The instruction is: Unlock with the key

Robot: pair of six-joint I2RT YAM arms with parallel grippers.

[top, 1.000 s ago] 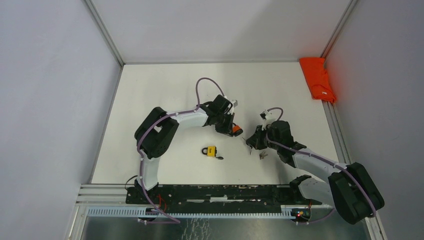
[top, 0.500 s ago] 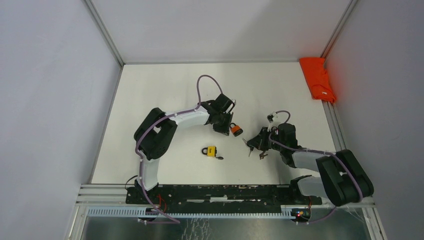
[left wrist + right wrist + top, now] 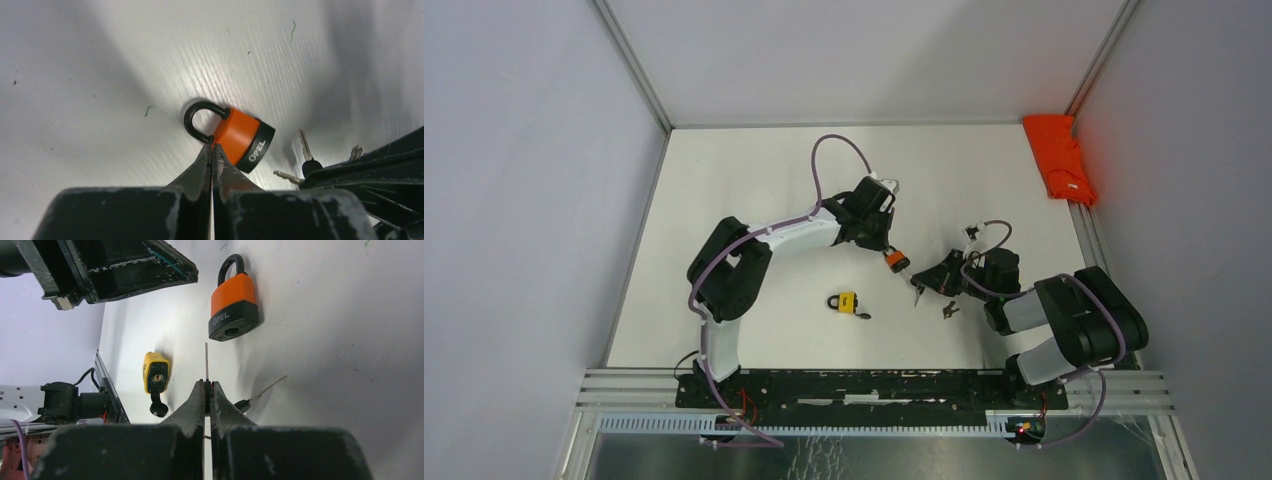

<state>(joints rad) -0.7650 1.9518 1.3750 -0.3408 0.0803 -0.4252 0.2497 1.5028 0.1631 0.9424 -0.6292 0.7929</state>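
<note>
The left pincer [image 3: 211,150], clenched empty, hovers with its tips clear of the orange black-based padlock [image 3: 240,137] just ahead. The right pincer [image 3: 206,385] grasps a thin silver metal key [image 3: 206,360], aimed at the keyhole [image 3: 231,332] beyond. Beneath both lies a white table [image 3: 724,180], boxed by pale grey walls [image 3: 524,200].

orange padlock [image 3: 896,260] and keys [image 3: 948,309] mid-table, yellow padlock [image 3: 846,301] nearer, open table [image 3: 754,170] beyond

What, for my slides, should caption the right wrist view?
Right jaws pinch a key, blade aimed toward the orange padlock; yellow padlock nearby.
</note>
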